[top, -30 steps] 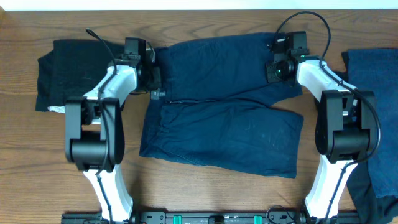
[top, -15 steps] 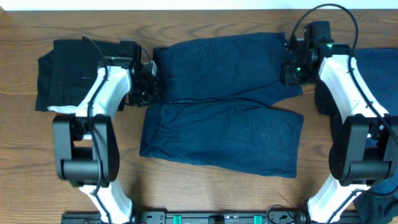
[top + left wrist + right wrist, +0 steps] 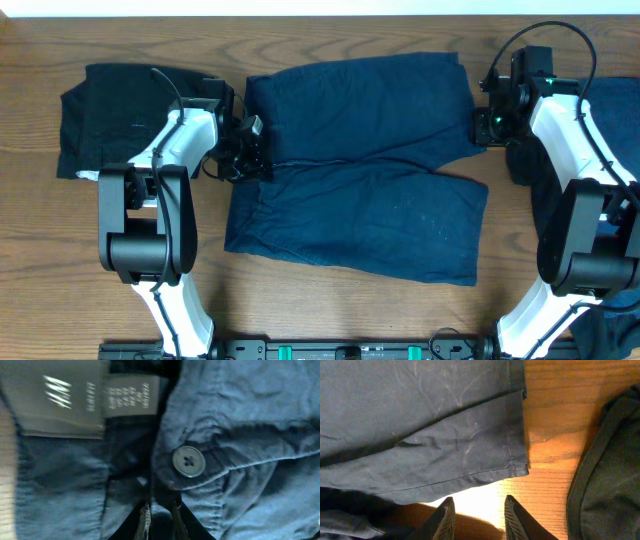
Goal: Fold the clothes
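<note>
Shorts lie unfolded: my left claw is at their 9 o'clock waistband, grip unclear; my right claw, open and empty, must pinch the 2 o'clock hem.

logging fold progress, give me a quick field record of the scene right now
centre garment: navy shorts, spread flat, waistband toward the left arm
left gripper: at the waistband by the button, grip unclear
right gripper: open, empty, over the table just off a leg hem
left side: black garment
right edge: more dark clothes
</note>
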`<action>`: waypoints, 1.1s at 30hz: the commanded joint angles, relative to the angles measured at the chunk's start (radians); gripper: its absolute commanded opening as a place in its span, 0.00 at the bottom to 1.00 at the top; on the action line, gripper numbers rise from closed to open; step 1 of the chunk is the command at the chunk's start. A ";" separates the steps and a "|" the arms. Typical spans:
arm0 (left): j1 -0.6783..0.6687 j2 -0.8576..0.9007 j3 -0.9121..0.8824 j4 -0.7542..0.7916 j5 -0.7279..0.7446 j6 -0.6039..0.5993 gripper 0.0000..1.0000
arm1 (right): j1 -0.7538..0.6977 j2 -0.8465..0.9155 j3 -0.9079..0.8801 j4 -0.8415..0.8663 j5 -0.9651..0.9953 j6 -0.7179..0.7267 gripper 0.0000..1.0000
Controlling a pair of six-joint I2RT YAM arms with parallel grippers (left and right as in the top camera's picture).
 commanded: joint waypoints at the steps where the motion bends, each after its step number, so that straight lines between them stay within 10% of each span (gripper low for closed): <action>1: 0.005 -0.021 -0.001 -0.016 0.053 0.006 0.19 | -0.008 0.012 -0.012 -0.001 -0.001 -0.001 0.31; 8: 0.005 -0.021 -0.001 -0.050 0.053 0.006 0.39 | -0.008 0.012 -0.014 -0.003 -0.001 -0.001 0.31; 12: 0.009 -0.024 0.001 -0.067 0.053 0.005 0.07 | -0.007 0.012 -0.028 -0.004 -0.001 -0.001 0.26; 33: 0.058 -0.147 -0.029 -0.152 -0.218 -0.130 0.06 | -0.006 0.012 -0.036 -0.049 -0.082 -0.002 0.08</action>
